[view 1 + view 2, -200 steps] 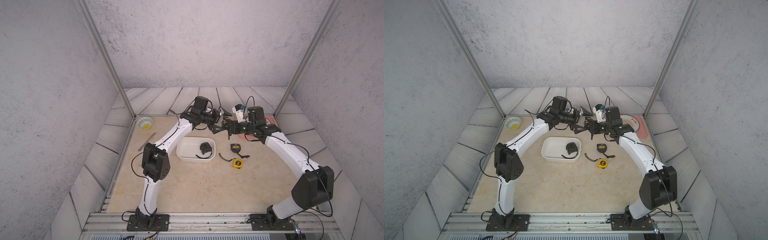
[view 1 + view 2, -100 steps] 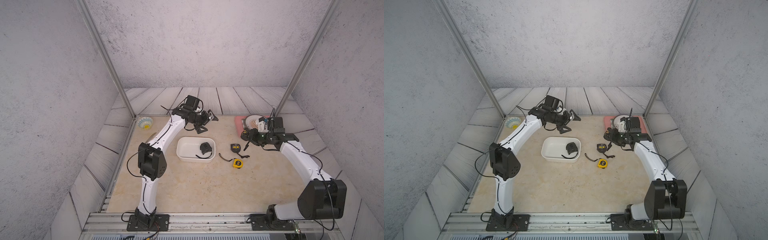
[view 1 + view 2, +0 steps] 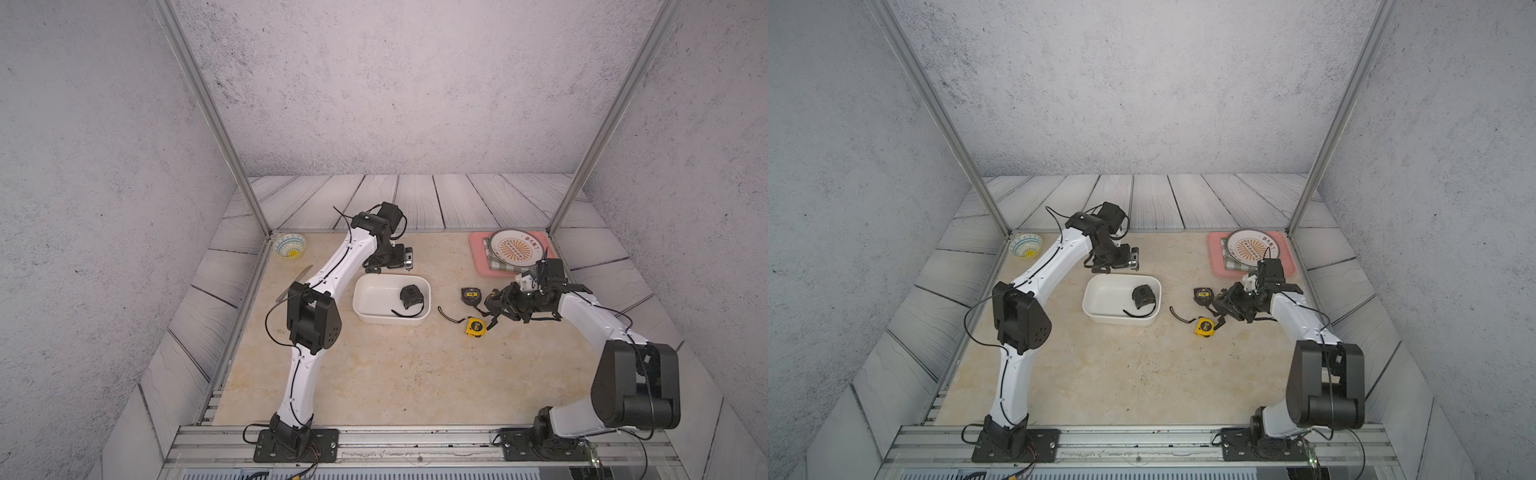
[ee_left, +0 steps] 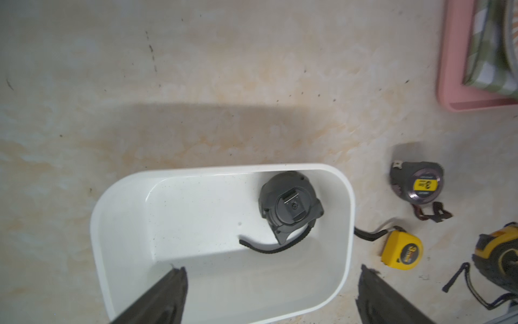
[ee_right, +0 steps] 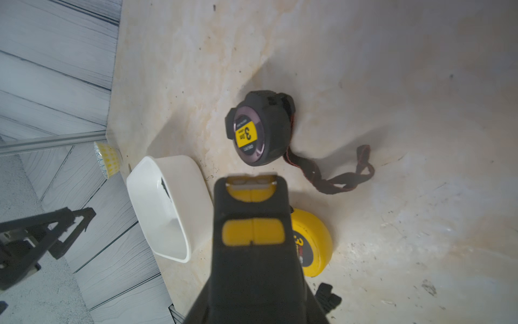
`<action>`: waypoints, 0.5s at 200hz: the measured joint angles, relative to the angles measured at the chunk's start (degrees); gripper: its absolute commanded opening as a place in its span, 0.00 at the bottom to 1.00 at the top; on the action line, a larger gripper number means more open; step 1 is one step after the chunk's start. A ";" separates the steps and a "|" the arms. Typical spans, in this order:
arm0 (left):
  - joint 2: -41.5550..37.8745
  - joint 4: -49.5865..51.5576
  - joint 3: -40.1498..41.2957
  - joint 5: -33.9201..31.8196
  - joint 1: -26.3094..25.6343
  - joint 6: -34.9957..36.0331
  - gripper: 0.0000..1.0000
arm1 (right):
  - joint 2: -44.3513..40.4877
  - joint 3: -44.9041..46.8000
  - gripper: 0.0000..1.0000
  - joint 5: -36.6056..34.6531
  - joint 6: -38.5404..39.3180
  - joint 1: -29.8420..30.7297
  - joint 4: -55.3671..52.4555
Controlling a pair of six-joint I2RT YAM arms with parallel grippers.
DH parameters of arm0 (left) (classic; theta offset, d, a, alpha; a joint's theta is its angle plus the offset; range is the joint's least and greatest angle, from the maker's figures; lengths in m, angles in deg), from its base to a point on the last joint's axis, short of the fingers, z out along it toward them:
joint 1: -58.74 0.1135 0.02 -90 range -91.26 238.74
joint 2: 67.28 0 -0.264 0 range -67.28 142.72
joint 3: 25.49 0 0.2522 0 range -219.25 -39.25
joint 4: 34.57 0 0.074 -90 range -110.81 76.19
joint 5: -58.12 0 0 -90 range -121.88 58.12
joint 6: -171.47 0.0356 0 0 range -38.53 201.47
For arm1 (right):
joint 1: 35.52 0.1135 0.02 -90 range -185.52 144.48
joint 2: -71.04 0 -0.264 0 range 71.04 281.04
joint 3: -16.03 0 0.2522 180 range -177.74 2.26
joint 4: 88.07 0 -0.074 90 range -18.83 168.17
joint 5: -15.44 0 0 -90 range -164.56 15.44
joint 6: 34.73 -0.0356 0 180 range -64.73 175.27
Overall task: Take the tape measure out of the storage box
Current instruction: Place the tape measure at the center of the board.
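The tape measure [image 4: 290,207] to be lifted lies flat, clip face up, inside the storage box [image 4: 120,224]. It sits at the end of the box that faces the right arm, close to the box's far wall, and its black strap [image 4: 269,249] curls back toward the box's middle. The left tool [image 3: 392,268] hangs raised over the box, jaws wide apart, nothing between them. In the left wrist view the case sits almost on the line midway between the two fingers [image 4: 168,294], a shade toward that same end, and the jaws span along the box's long axis. The right tool [image 3: 498,309] is out beyond that end of the box, clamped on a black-and-yellow tape measure [image 5: 252,252] over the worktop [image 3: 395,374]. So the left arm looks both nearer and free. I judge the move to be a descent with a short reach toward the box's far wall.
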 measured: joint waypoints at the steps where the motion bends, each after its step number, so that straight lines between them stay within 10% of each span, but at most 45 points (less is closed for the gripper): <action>1: 0.02 0.04 0.20 -0.09 -0.02 0.17 0.98 | 0.28 0.11 0.05 0.02 -0.02 -0.04 0.07; 100: 0.57 0.17 1.97 -2.51 -1.49 4.81 0.98 | 12.17 -3.10 0.06 0.72 0.09 -2.43 2.75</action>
